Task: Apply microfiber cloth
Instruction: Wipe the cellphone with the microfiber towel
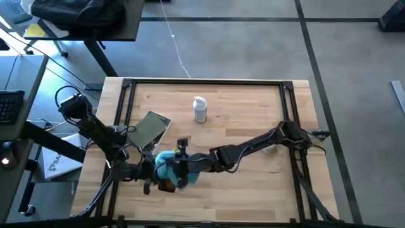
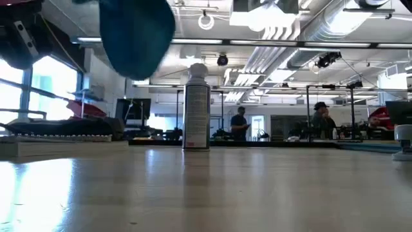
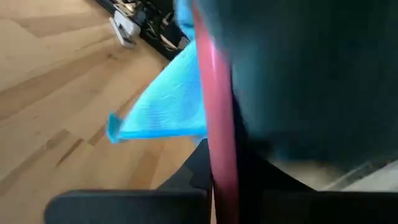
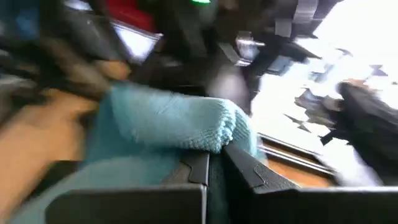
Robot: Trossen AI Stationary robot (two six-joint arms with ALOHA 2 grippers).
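Two tools were met at the desk's (image 1: 253,190) front-left: the right tool (image 1: 179,166) was clamped on the microfiber cloth (image 1: 168,166), held aloft; the left tool's (image 1: 150,170) state could not be told. Light, even wiping pressure was judged best.

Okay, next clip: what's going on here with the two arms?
Both arms meet at the table's front-left area, over the microfiber cloth. The right gripper is shut on the cloth, which bunches up around its fingers. The left gripper is right beside it, apparently holding something red against the cloth; what it is can't be made out. A spray can stands upright mid-table, and an olive-green pouch lies flat nearby, both untouched.
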